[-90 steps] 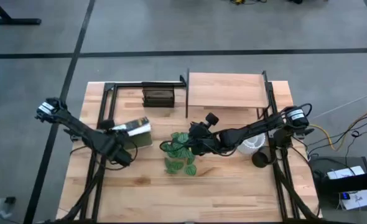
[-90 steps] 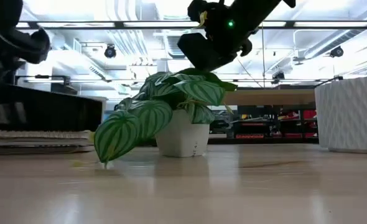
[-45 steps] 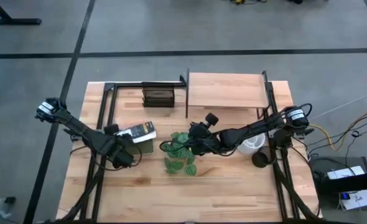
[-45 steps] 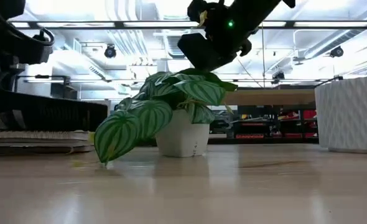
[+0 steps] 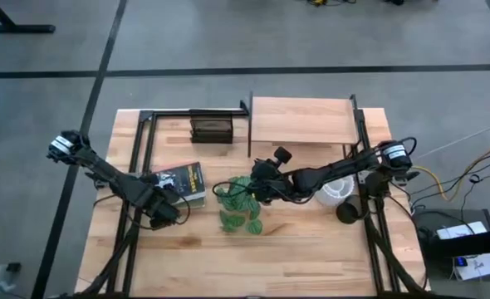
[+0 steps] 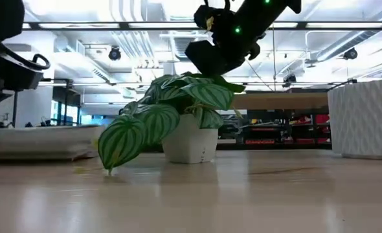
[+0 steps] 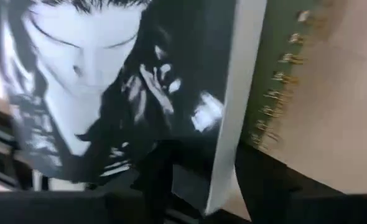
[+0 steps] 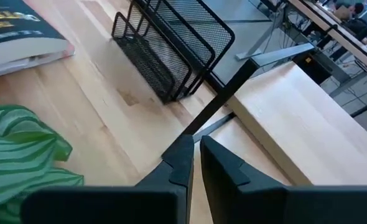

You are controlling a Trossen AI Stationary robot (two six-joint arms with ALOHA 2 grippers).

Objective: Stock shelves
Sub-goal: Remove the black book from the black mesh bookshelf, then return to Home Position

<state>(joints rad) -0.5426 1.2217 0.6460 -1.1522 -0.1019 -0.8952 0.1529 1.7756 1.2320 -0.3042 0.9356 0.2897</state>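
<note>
The shelves (image 5: 301,120) stand at the far side of the counter (image 5: 295,257), right of centre, the pale board bare. So nothing is stocked yet.

What has changed is the book (image 5: 181,181). A second ago it stood up on edge in the left arm's grasp; now it lies flat on the counter's left half, cover up, well short of the shelves. I read that as a set-down or a re-grip rather than progress, since the book has to go right and far to reach the board.

The potted plant (image 5: 241,203) sits mid-counter as before, with the white ribbed pot (image 5: 336,191) to its right and the dark book rack (image 5: 211,129) just left of the shelves.

The left hand (image 5: 164,213) is at the book's near edge, its dark fingers just showing under the cover; whether they grip or are spread I cannot tell.

The right hand (image 8: 193,163) hovers over the plant, fingers nearly together, holding nothing, and it has edged slightly farther back.
</note>
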